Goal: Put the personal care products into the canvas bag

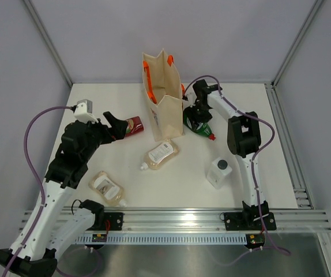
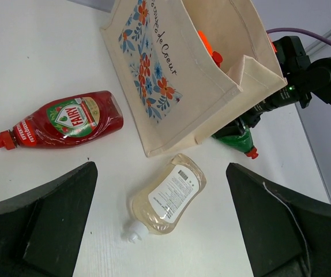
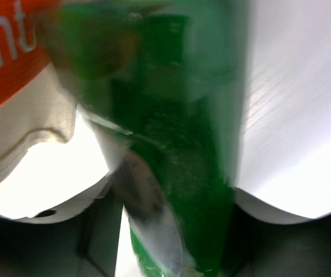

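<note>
one green bottle lies just right of the canvas bag, red cap toward the arms, clenched in the right tool (left tool gapes, farther off).

Red bottle lies beside canvas bag; peach bottle nr bag's corner.

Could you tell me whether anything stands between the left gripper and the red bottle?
Nothing visible does; the red bottle lies uncovered on the table beside the bag, near the open left gripper.
</note>
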Controlling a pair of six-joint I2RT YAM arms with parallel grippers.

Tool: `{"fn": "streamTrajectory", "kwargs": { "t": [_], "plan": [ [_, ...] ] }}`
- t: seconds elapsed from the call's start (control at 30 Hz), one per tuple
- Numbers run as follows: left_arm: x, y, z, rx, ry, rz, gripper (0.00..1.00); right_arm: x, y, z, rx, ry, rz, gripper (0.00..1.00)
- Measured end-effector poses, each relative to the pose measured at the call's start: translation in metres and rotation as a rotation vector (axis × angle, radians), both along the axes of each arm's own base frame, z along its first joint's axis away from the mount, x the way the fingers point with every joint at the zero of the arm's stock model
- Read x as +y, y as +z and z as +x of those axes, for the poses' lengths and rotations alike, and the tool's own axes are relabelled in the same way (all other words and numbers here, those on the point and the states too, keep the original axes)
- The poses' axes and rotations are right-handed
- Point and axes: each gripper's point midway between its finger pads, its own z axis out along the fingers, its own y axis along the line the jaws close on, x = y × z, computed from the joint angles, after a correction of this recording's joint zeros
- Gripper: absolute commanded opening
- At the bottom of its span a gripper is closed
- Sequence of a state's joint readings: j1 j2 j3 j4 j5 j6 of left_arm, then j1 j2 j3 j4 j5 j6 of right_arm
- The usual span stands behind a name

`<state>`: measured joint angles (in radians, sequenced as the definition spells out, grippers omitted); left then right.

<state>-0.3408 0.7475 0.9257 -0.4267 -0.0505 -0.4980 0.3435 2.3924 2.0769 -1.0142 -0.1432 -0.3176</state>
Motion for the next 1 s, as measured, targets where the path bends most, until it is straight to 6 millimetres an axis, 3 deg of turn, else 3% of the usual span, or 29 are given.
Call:
{"fn": "streamTrajectory", "kwargs": {
  "t": [0.07,0.27,0.5,0.67,0.8,1.0],
  "plan": [
    [0.000,0.000,0.000,0.004,0.004,-0.012,0.99,0.001,0.002,-0.004,0.008,-0.024,0.015,0.43],
    [0.001,-0.002,-0.008,0.004,0.018,-0.061,0.99,-0.008,0.001,-0.018,0.059,-0.138,0.081,0.42],
    [0.005,-0.009,-0.023,0.007,0.032,-0.106,0.99,-0.050,0.002,-0.036,0.127,-0.313,0.170,0.15],
    [0.006,-0.011,-0.026,0.016,0.035,-0.120,0.99,-0.073,0.009,-0.042,0.191,-0.452,0.371,0.00],
    [0.005,-0.013,-0.027,0.024,0.033,-0.123,0.99,-0.082,0.035,-0.038,0.196,-0.546,0.583,0.00],
    [0.003,-0.026,-0.028,0.055,0.028,-0.129,0.99,-0.063,0.114,-0.020,0.099,-0.510,0.884,0.00]
  ]
}}
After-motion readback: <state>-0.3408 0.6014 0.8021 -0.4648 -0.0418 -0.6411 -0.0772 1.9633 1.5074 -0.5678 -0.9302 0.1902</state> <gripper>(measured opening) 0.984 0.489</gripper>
